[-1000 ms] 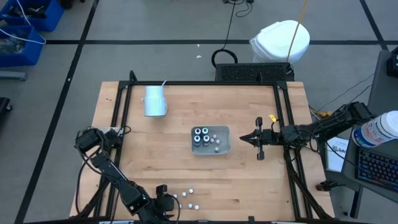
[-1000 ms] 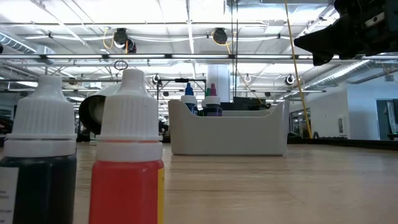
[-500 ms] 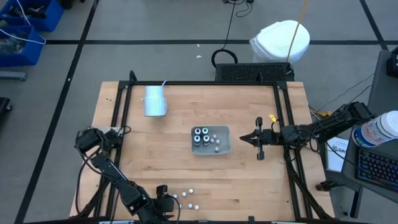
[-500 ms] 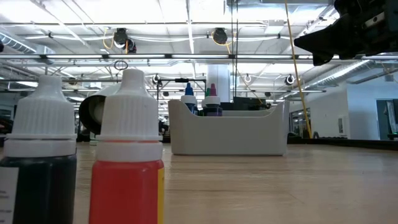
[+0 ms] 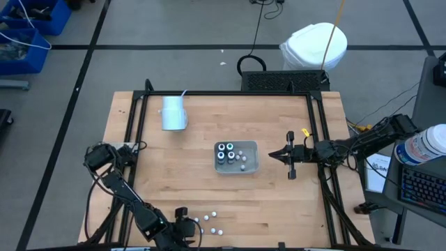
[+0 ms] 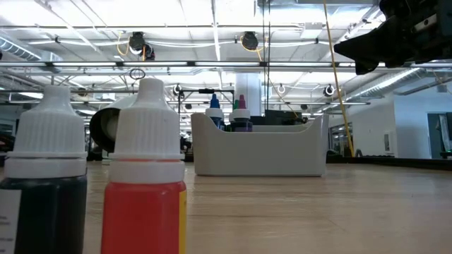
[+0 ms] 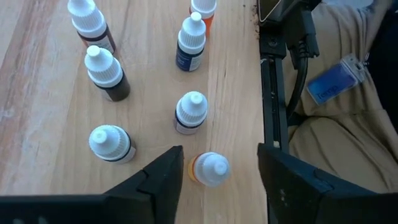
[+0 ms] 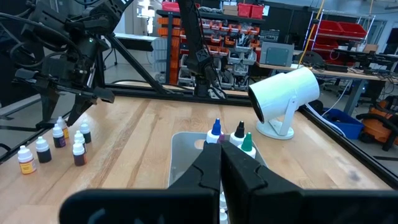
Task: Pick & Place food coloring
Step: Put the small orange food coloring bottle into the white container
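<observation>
At the desk's (image 5: 279, 209) near edge we see the left gripper (image 7: 217, 171) over loose food coloring bottles (image 5: 209, 223), fingers (image 7: 158, 180) spread wide around an orange-bodied, white-capped bottle (image 7: 210, 169), not gripping it. More bottles stand in the grey tray (image 5: 252, 166) mid-desk. Right gripper (image 5: 273, 155) hangs just beside the tray, fingers pressed together, holding nothing. White lamp stands at the far left
</observation>
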Tool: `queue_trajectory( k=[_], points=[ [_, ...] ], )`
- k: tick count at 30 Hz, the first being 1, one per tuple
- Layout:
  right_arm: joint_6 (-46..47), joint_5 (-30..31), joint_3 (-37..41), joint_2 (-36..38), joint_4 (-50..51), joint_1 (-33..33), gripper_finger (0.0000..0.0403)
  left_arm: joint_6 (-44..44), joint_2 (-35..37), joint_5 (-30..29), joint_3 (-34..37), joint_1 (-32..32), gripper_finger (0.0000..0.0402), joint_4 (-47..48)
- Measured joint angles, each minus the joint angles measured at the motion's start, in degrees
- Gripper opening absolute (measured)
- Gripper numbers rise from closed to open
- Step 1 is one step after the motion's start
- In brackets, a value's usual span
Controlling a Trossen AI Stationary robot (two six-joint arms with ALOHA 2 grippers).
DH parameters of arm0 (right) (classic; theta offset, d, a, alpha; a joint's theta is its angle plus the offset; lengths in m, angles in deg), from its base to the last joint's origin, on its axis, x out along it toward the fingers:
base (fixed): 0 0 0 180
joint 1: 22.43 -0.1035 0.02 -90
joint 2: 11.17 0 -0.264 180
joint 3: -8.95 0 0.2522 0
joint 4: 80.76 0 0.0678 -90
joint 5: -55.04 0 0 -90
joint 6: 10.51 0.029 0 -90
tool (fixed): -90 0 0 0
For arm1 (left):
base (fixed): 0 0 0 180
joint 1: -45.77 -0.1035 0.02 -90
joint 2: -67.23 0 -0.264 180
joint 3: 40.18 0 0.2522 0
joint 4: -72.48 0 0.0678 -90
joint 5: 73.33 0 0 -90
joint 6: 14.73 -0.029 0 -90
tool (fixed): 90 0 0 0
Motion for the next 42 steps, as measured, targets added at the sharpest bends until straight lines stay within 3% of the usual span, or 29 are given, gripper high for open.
queue_trajectory(
  k=[7,20,31,38,42],
  points=[
    [0.0,0.0,0.0,0.0,0.0,0.0,0.0000,0.3,0.0,0.5,0.0,0.0,0.0136,-0.5],
    [0.2,0.0,0.0,0.0,0.3,0.0,0.0000,-1.1,0.1,1.7,-0.5,-0.1,0.0050,-0.4],
    [0.2,0.0,0.0,0.0,0.3,0.0,0.0000,-8.1,0.3,3.5,-5.7,-0.4,0.0065,3.0],
    [0.2,0.0,0.0,0.0,0.5,0.0,0.0000,-12.4,2.3,3.1,-14.6,-1.3,0.0047,17.8],
    [0.2,0.0,0.0,0.0,0.8,0.0,0.0000,-17.5,4.6,-0.1,-18.9,-1.9,0.0049,26.6]
  ],
)
